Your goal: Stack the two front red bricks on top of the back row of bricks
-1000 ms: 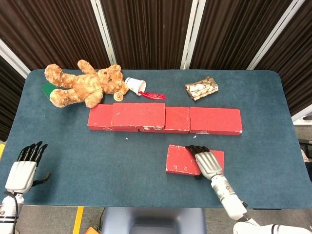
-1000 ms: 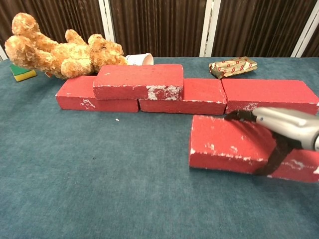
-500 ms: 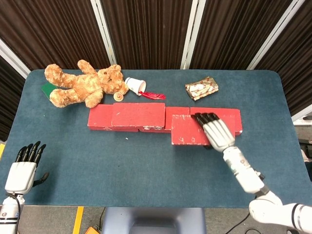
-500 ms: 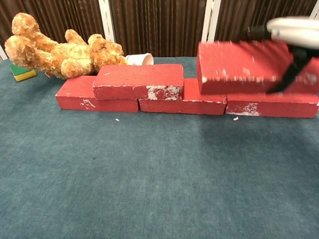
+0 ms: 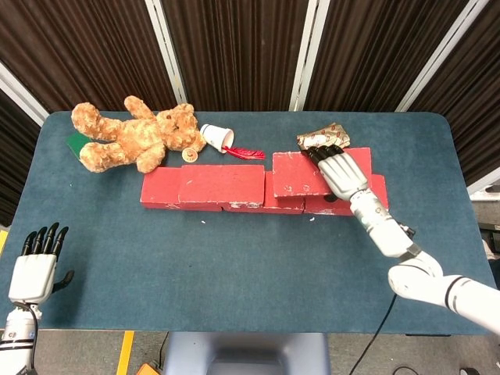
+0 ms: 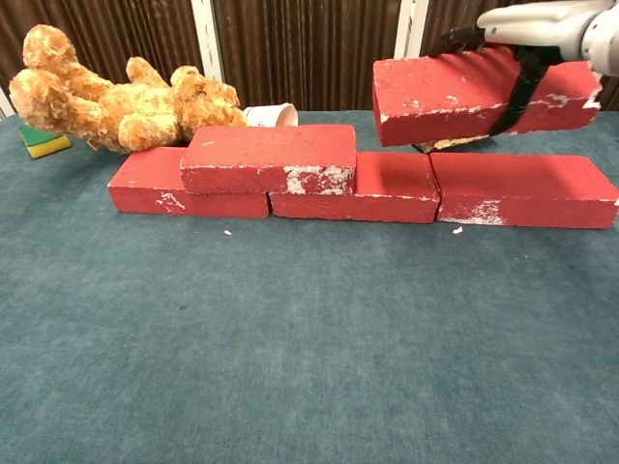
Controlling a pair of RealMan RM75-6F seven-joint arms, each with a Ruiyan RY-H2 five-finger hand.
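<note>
My right hand [image 5: 341, 173] [image 6: 530, 29] grips a red brick [image 5: 301, 173] [image 6: 455, 95] and holds it in the air above the right part of the back row [image 6: 387, 188] [image 5: 344, 205], clear of the bricks below. Another red brick [image 5: 221, 186] [image 6: 269, 158] lies stacked on the left part of that row. The row's right brick [image 6: 522, 188] sits under the held one. My left hand [image 5: 35, 266] hovers at the near left table edge, fingers straight and apart, holding nothing.
A teddy bear [image 5: 133, 139] [image 6: 116, 97] lies at the back left over a green sponge [image 6: 44, 140]. A tipped paper cup [image 5: 216, 136], a red feather-like item [image 5: 244, 153] and a patterned box [image 5: 320, 135] lie behind the row.
My right hand lifted the front brick off the table, carried it back and up, and now holds it over the right half of the back row. The left hand sank slightly.
</note>
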